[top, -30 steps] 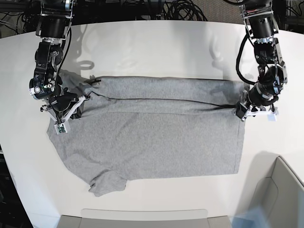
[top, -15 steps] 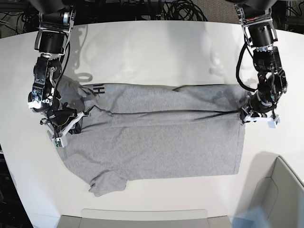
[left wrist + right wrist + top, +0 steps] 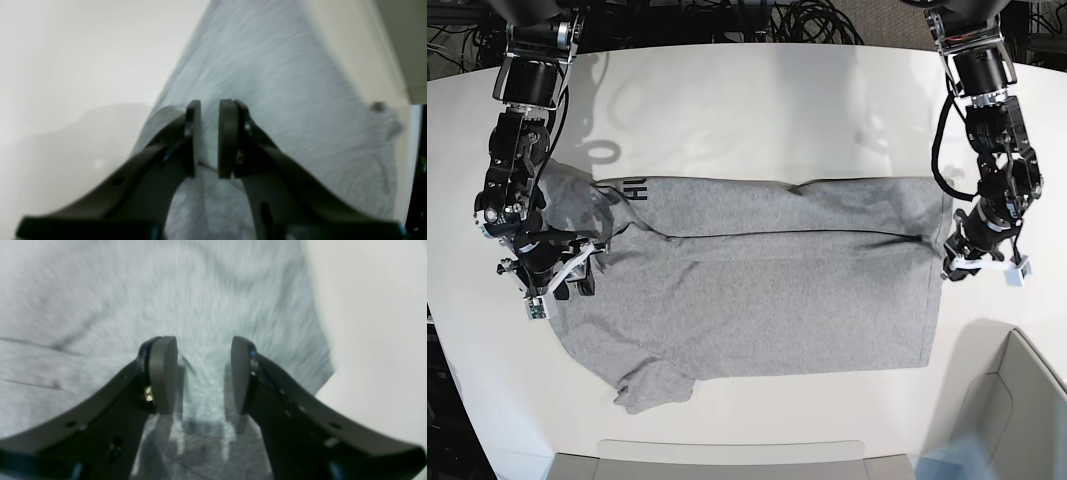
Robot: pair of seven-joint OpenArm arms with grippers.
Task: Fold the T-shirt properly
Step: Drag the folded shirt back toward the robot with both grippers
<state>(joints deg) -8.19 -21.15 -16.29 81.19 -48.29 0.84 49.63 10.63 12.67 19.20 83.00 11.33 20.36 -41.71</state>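
Note:
The heather-grey T-shirt (image 3: 767, 290) lies flat on the white table (image 3: 747, 100), its far long edge folded over toward the middle. Black lettering (image 3: 634, 190) shows at the fold's left end. One sleeve sticks out at the near left. My left gripper (image 3: 949, 266) hovers at the shirt's right edge; in the left wrist view it (image 3: 209, 106) stands slightly open over the cloth (image 3: 283, 83) with nothing clamped. My right gripper (image 3: 562, 283) sits over the shirt's left end, and in the right wrist view it (image 3: 203, 343) is wide open just above the fabric (image 3: 200, 290).
A grey bin (image 3: 1017, 410) stands at the near right corner. A flat grey tray (image 3: 727, 458) lies along the near edge. Cables (image 3: 797, 20) run behind the table's far edge.
Both grippers have let go of the folded edge, opened, and drifted toward the near side. The fold has settled flat and the black lettering has come into view.

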